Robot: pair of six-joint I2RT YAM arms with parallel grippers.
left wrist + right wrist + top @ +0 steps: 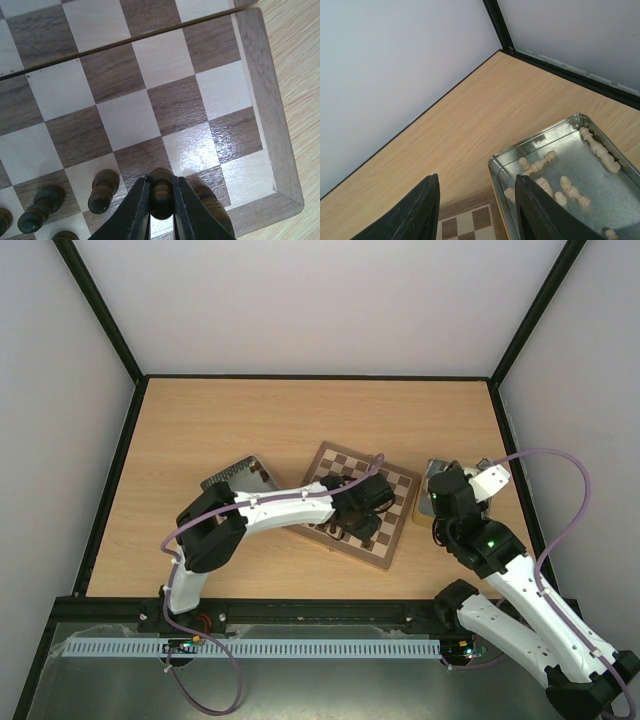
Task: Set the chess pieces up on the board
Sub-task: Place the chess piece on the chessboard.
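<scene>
The board (345, 462) lies at an angle mid-table, and its light rim (262, 100) runs down the right of the left wrist view. My left gripper (161, 196) is shut on a dark chess piece (161, 187), held just above the squares near the board's corner. Other dark chess pieces stand close by, one (103, 190) to the left, another (42, 207) further left, and one (210, 197) partly hidden behind the right finger. My right gripper (476, 180) hangs open and holds nothing, above the table between the board's corner (470, 222) and a metal tray (492, 165).
The metal tray holds several cream chess pieces (570, 190) lying loose; it sits right of the board, largely under the right arm (470, 530). A grey tray (240, 475) lies left of the board. Black frame posts and white walls bound the table.
</scene>
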